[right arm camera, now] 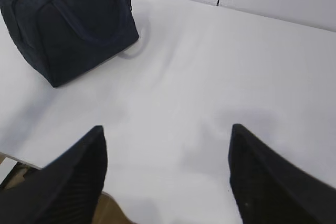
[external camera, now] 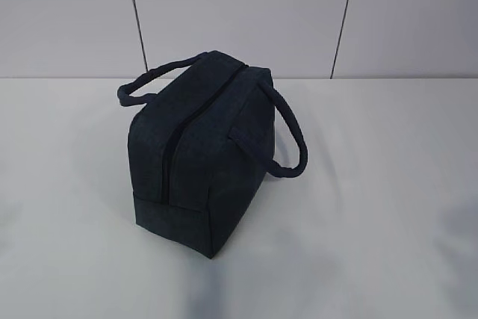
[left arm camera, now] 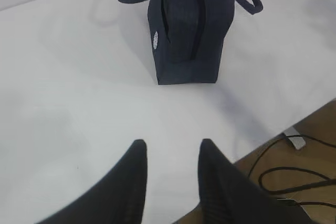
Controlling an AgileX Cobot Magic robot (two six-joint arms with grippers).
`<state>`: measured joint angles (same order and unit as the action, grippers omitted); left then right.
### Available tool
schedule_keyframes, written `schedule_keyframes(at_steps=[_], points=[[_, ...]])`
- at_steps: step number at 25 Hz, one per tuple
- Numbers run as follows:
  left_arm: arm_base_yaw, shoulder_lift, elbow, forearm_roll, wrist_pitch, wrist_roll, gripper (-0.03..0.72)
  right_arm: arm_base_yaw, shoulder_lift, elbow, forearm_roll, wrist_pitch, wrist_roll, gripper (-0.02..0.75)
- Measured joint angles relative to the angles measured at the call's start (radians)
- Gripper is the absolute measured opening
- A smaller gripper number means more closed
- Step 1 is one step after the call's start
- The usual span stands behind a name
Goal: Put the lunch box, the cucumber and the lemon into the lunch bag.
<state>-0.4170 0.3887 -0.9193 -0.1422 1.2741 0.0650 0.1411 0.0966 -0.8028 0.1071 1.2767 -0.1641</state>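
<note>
Both parted, empty pairs of fingers well short of apparently zipped lunch bag.

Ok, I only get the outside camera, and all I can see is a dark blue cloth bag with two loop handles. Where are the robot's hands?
Observer: The left gripper hangs open and empty over the white table, short of the boxy navy fabric lunch bag.
Operator: And the other hand?
Observer: The right gripper is open wider, holding nothing. In its own view the bag sits off to the upper left.
Operator: Is there anything on the bag I can't see?
Observer: Yes, a small pale round badge on one side panel, in the left wrist view.
</note>
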Motion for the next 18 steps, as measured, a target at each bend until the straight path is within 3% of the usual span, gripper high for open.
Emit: schedule_keyframes(at_steps=[10, 18], points=[[0.0, -0.353, 0.241, 0.002, -0.018, 0.004, 0.235, 0.0, -0.117, 0.214, -0.065, 0.0, -0.002, 0.526], [0.0, -0.377, 0.362, 0.017, -0.036, 0.006, 0.235, 0.0, -0.117, 0.285, -0.08, -0.097, -0.029, 0.526]])
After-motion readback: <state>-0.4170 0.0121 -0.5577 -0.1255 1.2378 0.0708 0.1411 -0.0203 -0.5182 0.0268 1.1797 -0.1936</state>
